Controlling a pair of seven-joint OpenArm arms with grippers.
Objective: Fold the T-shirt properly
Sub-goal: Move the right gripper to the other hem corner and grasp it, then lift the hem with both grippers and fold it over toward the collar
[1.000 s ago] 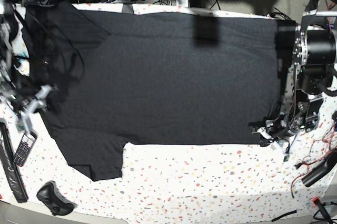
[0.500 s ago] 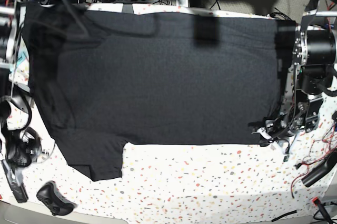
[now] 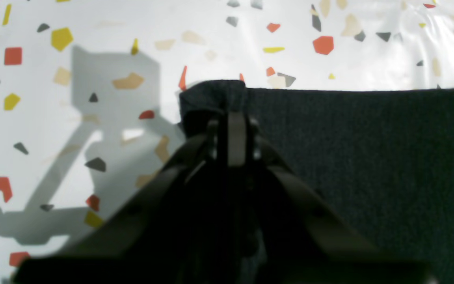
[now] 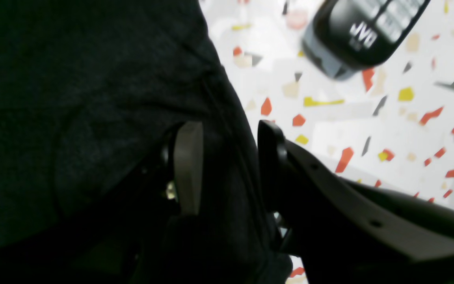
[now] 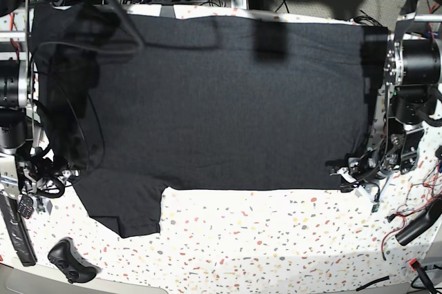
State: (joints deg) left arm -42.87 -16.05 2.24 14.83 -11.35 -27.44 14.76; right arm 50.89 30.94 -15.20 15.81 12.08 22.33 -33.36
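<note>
Lying flat on the surface [image 5: 276, 252], the T-shirt [image 5: 228, 101] was not folded yet; left claw [image 3: 233, 130] pinched its corner, right claw [image 4: 227, 157] gaped around its edge.

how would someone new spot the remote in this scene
Start at the large black fabric T-shirt spread over the speckled white table. Go to its short sleeve at the base view's lower left; just past it lies the small black remote control. Its rows of pale buttons set it apart from the cables nearby.
</note>
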